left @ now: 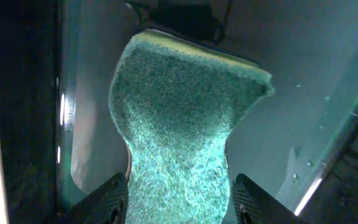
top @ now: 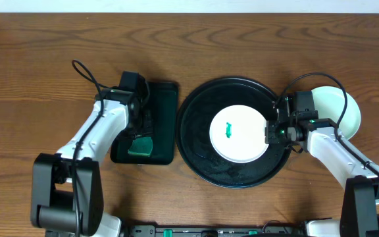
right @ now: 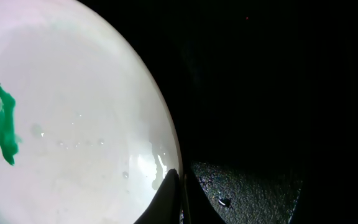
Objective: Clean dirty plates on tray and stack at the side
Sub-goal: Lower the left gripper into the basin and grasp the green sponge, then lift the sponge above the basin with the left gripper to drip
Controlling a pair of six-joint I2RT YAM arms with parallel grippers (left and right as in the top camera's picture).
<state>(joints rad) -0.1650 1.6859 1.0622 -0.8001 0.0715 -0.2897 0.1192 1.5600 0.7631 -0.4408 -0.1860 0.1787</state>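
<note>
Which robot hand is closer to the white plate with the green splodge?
Right. The right gripper pinches the white plate at its right rim. The left gripper is well off to its left, part open at the sponge in the small rectangular tray.

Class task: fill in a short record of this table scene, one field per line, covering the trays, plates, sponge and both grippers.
round tray: black, central, holds one plate
white plate: on the round tray, green smear at centre
second plate: pale, on the table right of the round tray, partly behind the right arm
rectangular tray: black, left of the round tray
sponge: green, in the rectangular tray
left gripper: part open at the sponge
right gripper: shut at the white plate's right rim; grip unclear
</note>
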